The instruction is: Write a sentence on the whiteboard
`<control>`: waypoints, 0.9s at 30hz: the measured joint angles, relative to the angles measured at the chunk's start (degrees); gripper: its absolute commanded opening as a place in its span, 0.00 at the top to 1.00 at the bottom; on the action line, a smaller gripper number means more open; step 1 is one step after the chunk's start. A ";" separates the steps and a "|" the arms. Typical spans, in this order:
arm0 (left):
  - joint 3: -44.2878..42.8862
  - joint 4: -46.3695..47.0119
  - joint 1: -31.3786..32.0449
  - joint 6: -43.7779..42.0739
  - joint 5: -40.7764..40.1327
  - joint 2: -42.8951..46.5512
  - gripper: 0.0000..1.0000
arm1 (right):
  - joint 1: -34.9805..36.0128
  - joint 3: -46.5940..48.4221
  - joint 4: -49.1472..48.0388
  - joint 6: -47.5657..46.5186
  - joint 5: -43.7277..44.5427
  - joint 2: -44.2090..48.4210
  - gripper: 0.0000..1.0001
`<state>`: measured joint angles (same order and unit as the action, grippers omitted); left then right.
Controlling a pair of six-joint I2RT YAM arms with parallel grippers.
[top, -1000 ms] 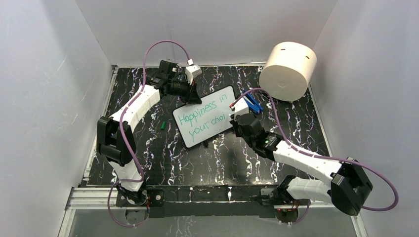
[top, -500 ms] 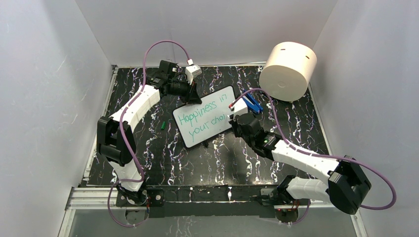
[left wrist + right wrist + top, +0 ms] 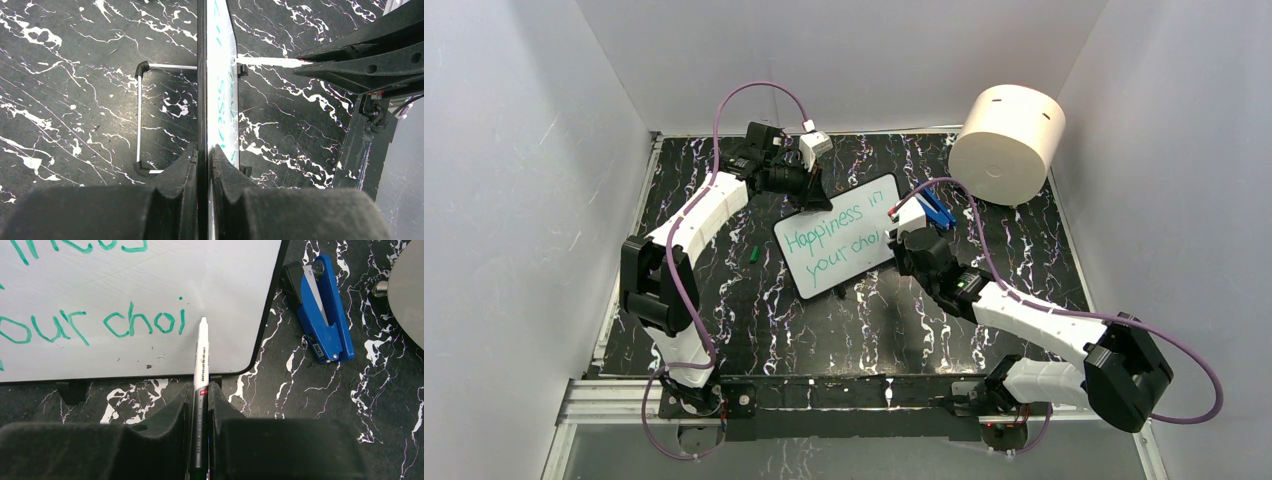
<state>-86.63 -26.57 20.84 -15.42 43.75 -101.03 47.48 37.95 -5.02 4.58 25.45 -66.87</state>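
The whiteboard (image 3: 829, 278) stands propped on the desk (image 3: 824, 335), its sentence (image 3: 836, 222) reading "Happiness in your choi"; the left pincer (image 3: 204, 150) is clamped on the board's far edge; the right pincer (image 3: 200, 390) grips a marker (image 3: 201, 355), its tip at the board just right of "choi".

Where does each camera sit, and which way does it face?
Top external: fixed above and behind the bases, facing down on the table; shows the left arm, the right arm, the whiteboard and a cream cylinder.
Left wrist: on the left arm, facing along the left end effector, shut on the whiteboard's edge; its black fingers fill the bottom.
Right wrist: on the right arm, facing the sentence; the right end effector, shut on a marker, shows below.
Shared: both wrist views show the whiteboard and the marker.
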 measured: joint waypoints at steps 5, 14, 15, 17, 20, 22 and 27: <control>0.00 0.00 0.00 0.02 0.02 0.00 1.00 | -0.28 0.00 -0.52 0.00 0.00 -0.70 1.00; 0.00 0.00 -0.02 0.00 0.15 0.00 1.00 | -0.66 0.00 -2.05 -0.02 -0.15 -1.86 1.00; 0.00 0.00 -0.02 0.00 0.15 0.00 1.00 | -0.68 0.00 -2.10 -0.02 -0.15 -1.99 1.00; 0.00 0.00 -0.02 0.00 0.15 0.00 1.00 | -0.68 0.00 -2.29 -0.02 -0.17 -2.14 1.00; 0.00 0.00 -0.02 0.00 0.15 -0.02 1.00 | -0.79 0.00 -2.43 -0.04 -0.42 -2.19 1.00; 0.00 0.00 -0.02 0.00 0.15 -0.02 1.00 | -0.90 0.00 -2.45 -0.04 -0.70 -2.19 1.00; 0.00 0.04 -0.04 0.00 0.15 -0.07 1.00 | -0.98 0.00 -2.40 -0.11 -1.46 -2.19 1.00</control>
<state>-86.63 -26.52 20.80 -15.42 43.90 -101.10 46.50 37.95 -7.42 4.47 23.99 -69.06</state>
